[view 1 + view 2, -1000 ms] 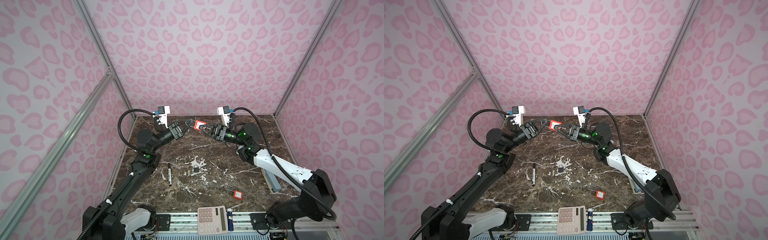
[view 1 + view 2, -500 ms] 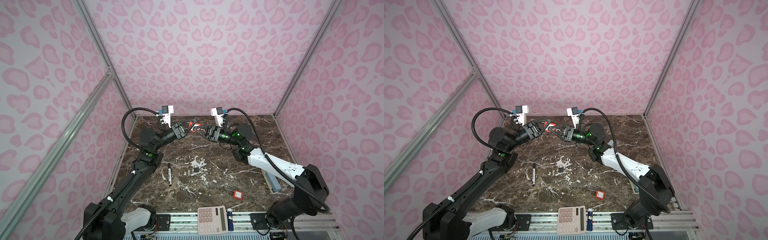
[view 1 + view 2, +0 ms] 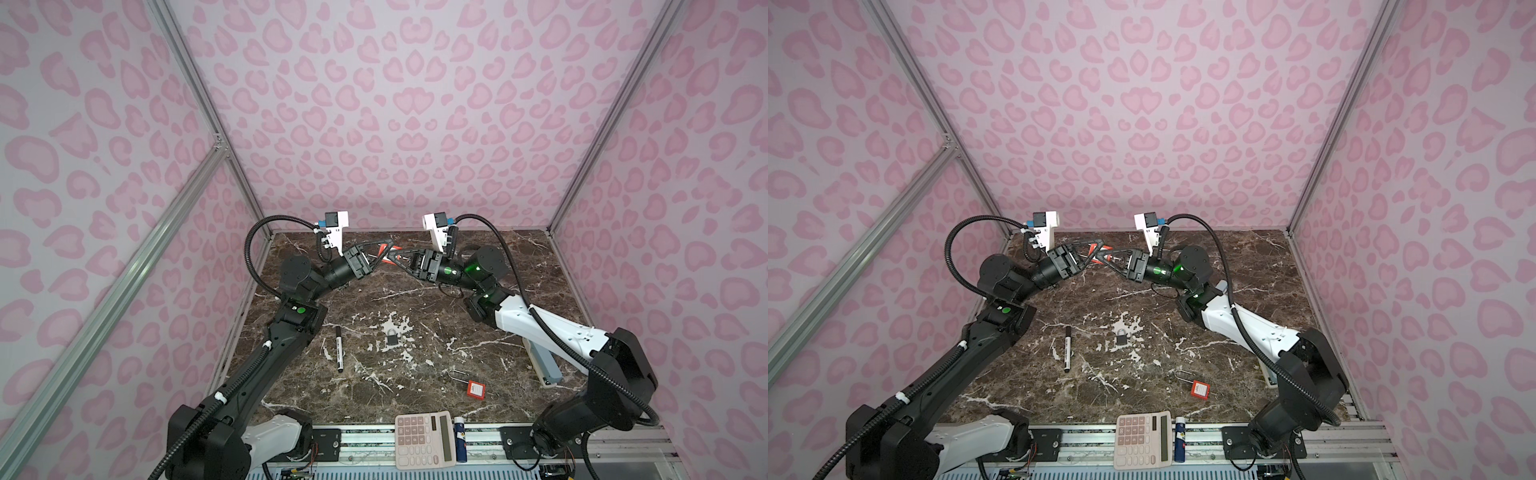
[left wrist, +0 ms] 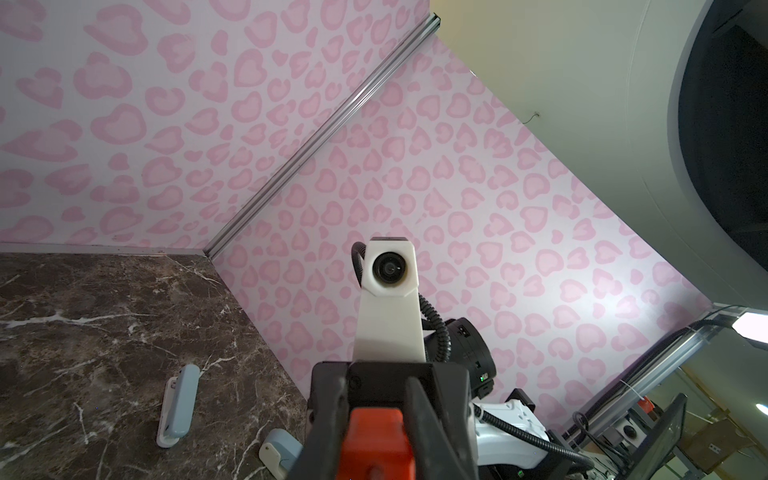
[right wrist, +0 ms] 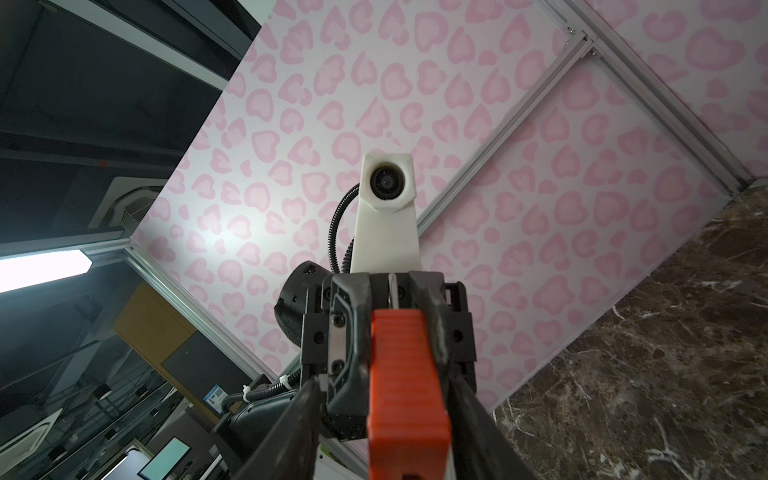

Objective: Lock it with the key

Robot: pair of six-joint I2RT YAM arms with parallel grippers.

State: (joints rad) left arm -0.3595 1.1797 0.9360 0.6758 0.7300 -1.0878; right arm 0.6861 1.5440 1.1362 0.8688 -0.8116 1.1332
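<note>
Left claw (image 4: 379,397) pinches the ribbed red plastic padlock (image 5: 408,374) above the brown marble surface (image 3: 419,299); right claw (image 5: 385,380) stands spread around its other end.

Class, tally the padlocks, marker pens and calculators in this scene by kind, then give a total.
Padlocks: 3 (raised red padlock, flat red padlock, grey padlock)
Marker pens: 1 (marker pen)
Calculators: 1 (calculator)
Total: 5
</note>
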